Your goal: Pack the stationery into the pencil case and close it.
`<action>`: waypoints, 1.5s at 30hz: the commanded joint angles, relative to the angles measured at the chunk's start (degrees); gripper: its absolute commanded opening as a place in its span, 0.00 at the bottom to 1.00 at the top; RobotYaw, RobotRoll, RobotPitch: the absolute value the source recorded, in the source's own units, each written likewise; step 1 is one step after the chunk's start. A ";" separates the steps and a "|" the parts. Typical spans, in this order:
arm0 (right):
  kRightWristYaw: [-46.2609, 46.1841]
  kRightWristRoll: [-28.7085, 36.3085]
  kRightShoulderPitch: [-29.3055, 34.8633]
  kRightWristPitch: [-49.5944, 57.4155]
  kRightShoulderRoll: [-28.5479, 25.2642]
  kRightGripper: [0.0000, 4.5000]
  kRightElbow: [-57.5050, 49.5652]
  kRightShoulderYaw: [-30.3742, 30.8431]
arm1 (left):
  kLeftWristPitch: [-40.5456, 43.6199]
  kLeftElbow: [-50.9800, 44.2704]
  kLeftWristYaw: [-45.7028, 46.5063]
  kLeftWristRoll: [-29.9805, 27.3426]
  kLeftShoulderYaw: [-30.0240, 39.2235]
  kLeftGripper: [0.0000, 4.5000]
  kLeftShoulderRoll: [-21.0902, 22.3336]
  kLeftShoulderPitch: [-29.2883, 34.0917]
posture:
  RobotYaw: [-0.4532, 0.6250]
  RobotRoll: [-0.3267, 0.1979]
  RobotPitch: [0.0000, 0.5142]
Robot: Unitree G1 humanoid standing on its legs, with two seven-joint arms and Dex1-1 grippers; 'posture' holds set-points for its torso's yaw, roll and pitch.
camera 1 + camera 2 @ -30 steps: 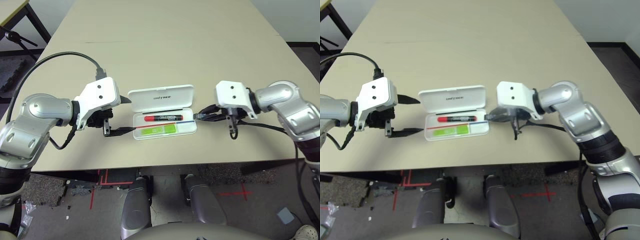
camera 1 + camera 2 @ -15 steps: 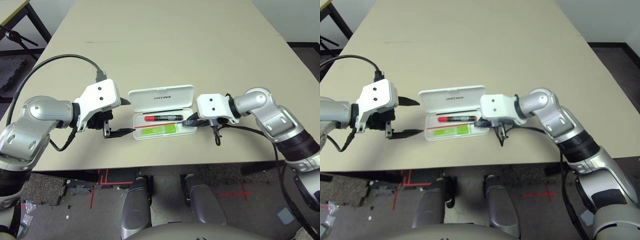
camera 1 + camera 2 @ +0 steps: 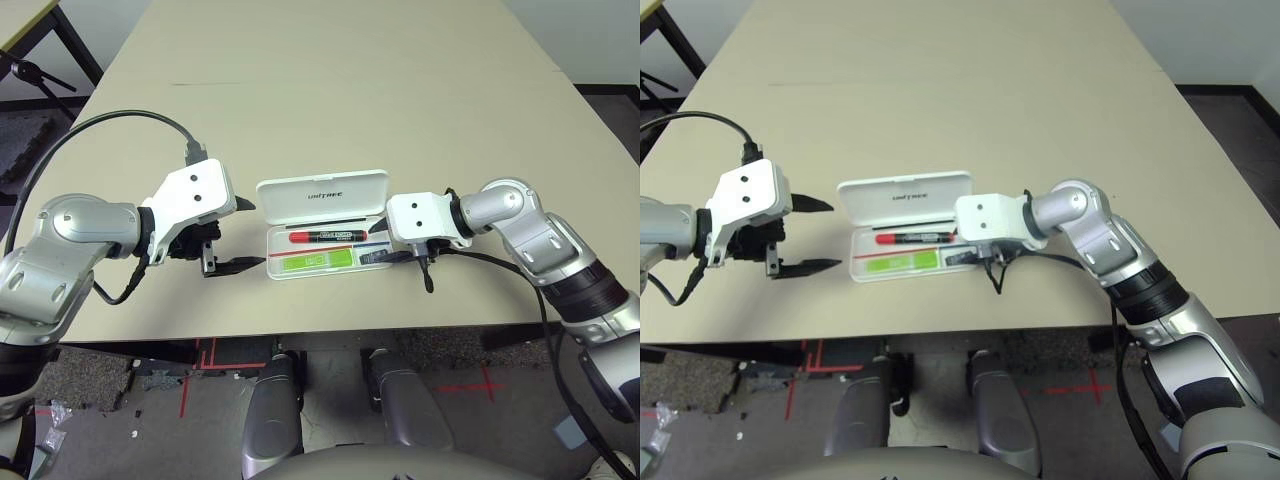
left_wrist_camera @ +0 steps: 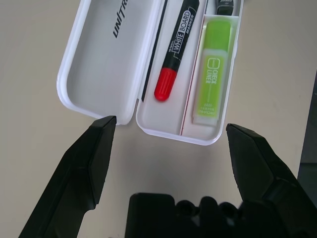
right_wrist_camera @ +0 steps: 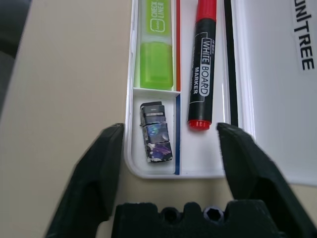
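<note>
Silver forearms reach in from both sides on my feed, each bent toward the middle of the beige table. My left gripper sits just off the left end of the pencil case, pointing right and tilted down; its black fingers are spread wide, empty, one tip close to the corner of the lid and the other beyond the tray's front edge. My right gripper points left and downward at the right end of the case, its fingers also spread wide, straddling that end without gripping anything.

The case lies open, the white lid with its dark lettering folded back flat on the far side. In the tray I see the red marker with its black band lying lengthwise along the back, next to the lid. The lime-green highlighter fills the long front compartment. A small dark eraser block lies in the short compartment at the right end, directly between my right fingers and touching neither.
</note>
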 commanded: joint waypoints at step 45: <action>8.30 16.93 10.23 15.37 -20.12 1.00 -0.10 -18.18 | -17.07 31.17 11.01 11.84 -4.20 0.01 -23.43 -10.20 | 0.30 0.62 0.35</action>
